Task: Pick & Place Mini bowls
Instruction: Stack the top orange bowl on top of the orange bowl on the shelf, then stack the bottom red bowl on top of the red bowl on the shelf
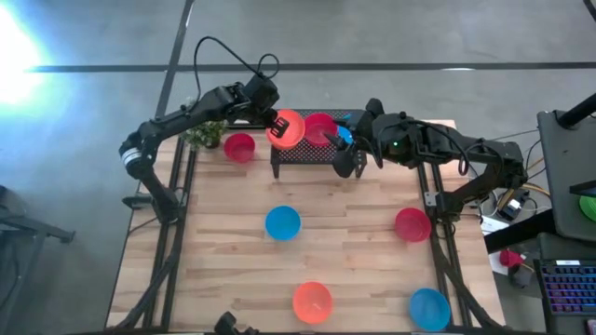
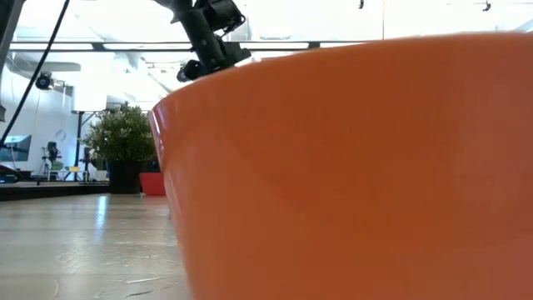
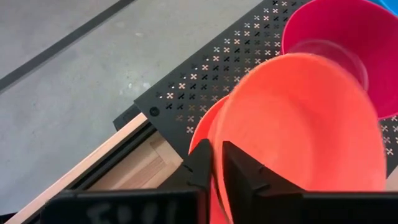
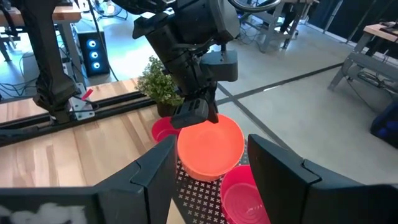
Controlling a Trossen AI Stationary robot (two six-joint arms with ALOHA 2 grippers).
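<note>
My left gripper (image 1: 277, 120) (image 3: 216, 150) is shut on an orange mini bowl (image 1: 288, 129) (image 4: 210, 148) above the left end of the black perforated rack (image 1: 312, 154) (image 3: 205, 68). A crimson bowl (image 1: 322, 127) (image 3: 336, 31) sits on the rack beside it. A blue bowl (image 1: 345, 136) lies farther right on the rack. My right gripper (image 1: 346, 160) (image 4: 211, 144) is open over the rack's right part, close to the blue bowl and touching nothing. Several more bowls rest base-down on the table. My left gripper pinches the orange bowl's rim (image 3: 217, 134), with one finger (image 3: 200, 165) outside the wall and the other (image 3: 244, 174) inside. The fingers come from above, slanting down from the table's left. The bowl hangs tilted over the rack; whether its base touches the rack, I cannot tell.
On the table lie a red bowl (image 1: 239, 146) near the small potted plant (image 1: 207, 135), a blue bowl (image 1: 282, 222) mid-table, a red bowl (image 1: 412, 224) at the right, and an orange (image 1: 312, 302) and a blue bowl (image 1: 429, 309) near the front edge. That orange bowl (image 2: 358, 167) fills the low view.
</note>
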